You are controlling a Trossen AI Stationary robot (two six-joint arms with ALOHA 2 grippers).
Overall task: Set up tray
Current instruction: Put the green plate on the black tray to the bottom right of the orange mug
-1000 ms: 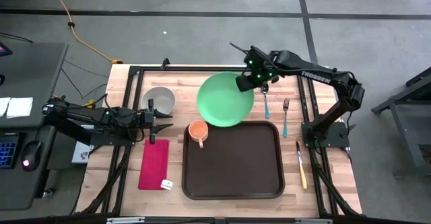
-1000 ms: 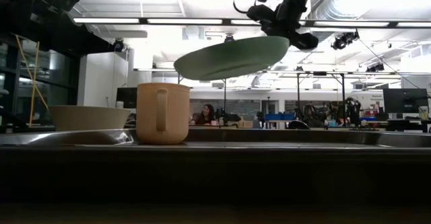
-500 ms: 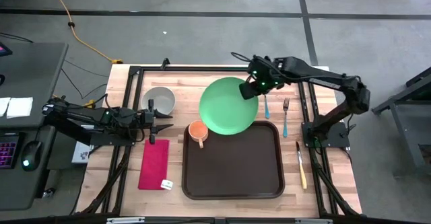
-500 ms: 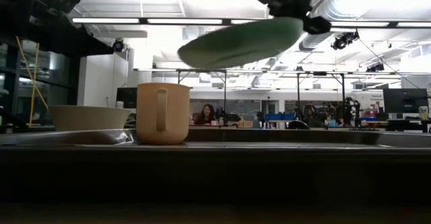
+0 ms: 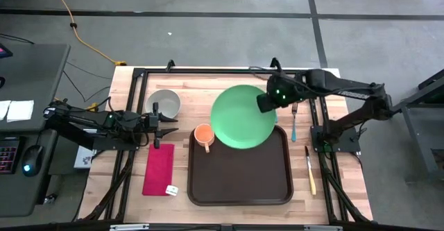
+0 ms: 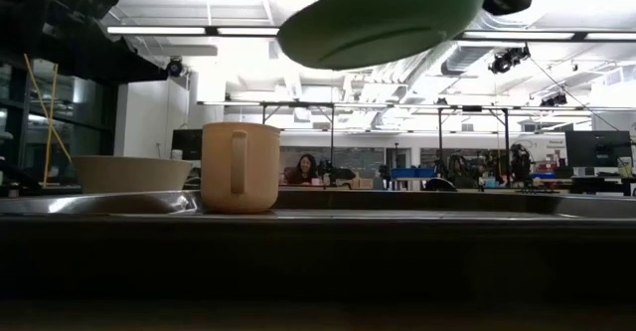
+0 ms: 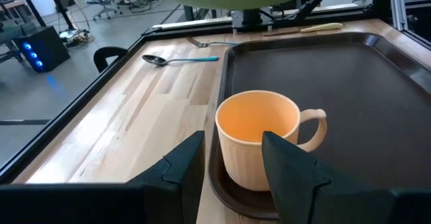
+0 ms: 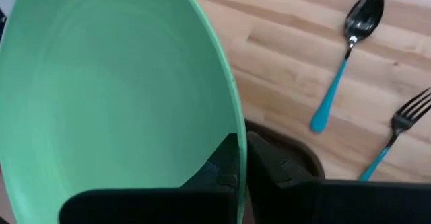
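Note:
The dark brown tray [image 5: 239, 168] lies on the table's middle, toward the near edge. An orange mug [image 5: 203, 135] stands in its far left corner. A round green plate [image 5: 243, 116] hangs in the air over the tray's far edge, with my right gripper [image 5: 266, 103] shut on it. In the low view the plate [image 6: 383, 18] floats high above the mug [image 6: 239, 167]. My left gripper [image 7: 232, 163] rests open beside the tray's left edge, pointing at the mug [image 7: 259, 136] without touching it. My right gripper pinches the plate's rim [image 8: 236, 126] on its right side, one finger on the upper face and one on the underside. The fingers slant down from the table's right. The plate is lifted clear and tilted, its held side higher.
A grey bowl [image 5: 165, 103] sits far left and a red napkin [image 5: 159, 168] lies left of the tray. A blue-handled spoon [image 8: 340, 76] and fork [image 5: 294, 120] lie right of the plate. A knife [image 5: 309, 170] lies right of the tray.
My right gripper has carried the green plate up and toward the table's near and right edges, rolling a little. The plate has gone from the bare wood beyond the tray to above the tray's far edge, still tilted.

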